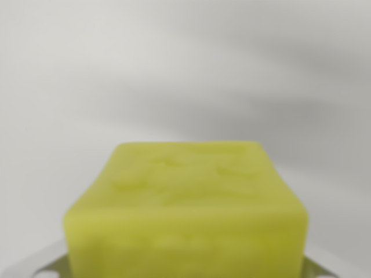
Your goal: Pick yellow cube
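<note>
Backdrop: a pale grey-white surface (185, 69) fills everything above and around the block; it is blurred and crossed by soft diagonal bands of shadow, and whether it is a worktop or a wall cannot be told from this view
Yellow cube: the yellow cube (185, 208) takes up the lower middle of the wrist view, very close to the camera and out of focus; its top face slopes away upward, its near face runs off the bottom edge, and faint dents or raised marks show on the top
Cube position: centred left to right, low in the frame, sitting right between the two bits of metal at the bottom corners
End effector: only two small light-grey metal parts show, one at the wrist view's left (43, 263) and one at the wrist view's right (316, 267), each with a small dark hole; the midpoint between them (185, 272) is covered by the cube
End effector state: the fingertips themselves are hidden behind or below the block, so whether they are spread or pinching the cube cannot be told
Contact: the metal parts meet the cube's lower corners in the picture, but real touching cannot be confirmed through the blur
Cube relative to end effector: directly between the two visible parts, filling the gap from side to side
</note>
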